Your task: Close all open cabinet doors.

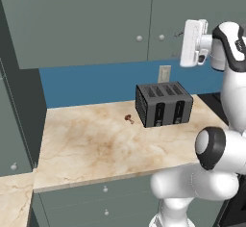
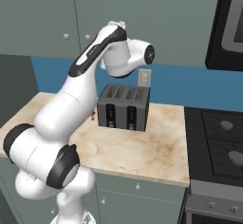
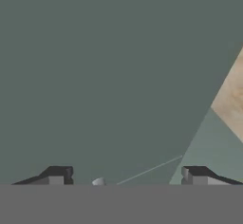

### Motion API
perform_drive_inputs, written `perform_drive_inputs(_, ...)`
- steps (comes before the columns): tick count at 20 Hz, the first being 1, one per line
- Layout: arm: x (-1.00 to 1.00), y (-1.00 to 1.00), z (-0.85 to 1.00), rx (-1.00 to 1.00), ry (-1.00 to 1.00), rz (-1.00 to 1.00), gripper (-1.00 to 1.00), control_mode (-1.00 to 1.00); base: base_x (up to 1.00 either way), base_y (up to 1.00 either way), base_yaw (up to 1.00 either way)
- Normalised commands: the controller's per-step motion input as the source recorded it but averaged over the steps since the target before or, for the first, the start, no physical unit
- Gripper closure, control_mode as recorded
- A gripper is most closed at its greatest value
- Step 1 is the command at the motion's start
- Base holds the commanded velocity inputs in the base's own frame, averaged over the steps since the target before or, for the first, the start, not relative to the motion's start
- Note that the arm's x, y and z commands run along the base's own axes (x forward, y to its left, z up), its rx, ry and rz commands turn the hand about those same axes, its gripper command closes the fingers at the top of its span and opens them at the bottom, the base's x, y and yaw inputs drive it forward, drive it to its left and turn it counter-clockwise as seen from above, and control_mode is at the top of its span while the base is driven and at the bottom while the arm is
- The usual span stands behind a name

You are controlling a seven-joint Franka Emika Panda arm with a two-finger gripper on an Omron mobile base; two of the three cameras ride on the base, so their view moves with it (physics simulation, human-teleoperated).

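Two grey-green cabinet doors [image 1: 86, 19] [image 1: 197, 5] of the upper wall cabinets hang over the counter, and both look flush with their fronts in the base views. Their round silver knobs [image 1: 139, 38] [image 1: 161, 37] sit near the lower corners by the seam. My gripper [image 1: 185, 39] is raised against the right door, just right of its knob. In the hand view a door panel [image 3: 104, 66] stands very close, and a knob [image 3: 98, 182] shows by the left fingertip [image 3: 58, 174]. The gripper [image 3: 128, 176] is open with nothing held. In the right base view the doors [image 2: 42, 14] show behind my arm.
A black toaster [image 1: 163, 104] stands at the back of the marble counter [image 1: 86, 144], with a small brown object [image 1: 129, 118] to its left and a wall outlet [image 1: 164, 73] behind. A tall cabinet [image 1: 19, 101] bounds the left. A stove [image 2: 216, 137] and microwave [image 2: 228, 23] lie right.
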Motion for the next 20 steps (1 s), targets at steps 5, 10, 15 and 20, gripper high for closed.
perform_drive_inputs(5, -0.29, 0.0, 0.0, -0.1, 0.0, -0.17, -1.0, -1.0, 0.0, 0.0, 0.0)
perform_drive_inputs(10, -0.49, 0.0, 0.0, -0.07, -0.04, -0.14, -1.0, -1.0, 0.0, 0.0, 0.0)
perform_drive_inputs(15, -0.57, 0.0, 0.0, -0.02, -0.05, -0.15, -1.0, -1.0, 0.0, 0.0, 0.0)
perform_drive_inputs(20, -0.59, 0.0, 0.0, -0.04, -0.01, -0.11, -1.0, -1.0, 0.0, 0.0, 0.0)
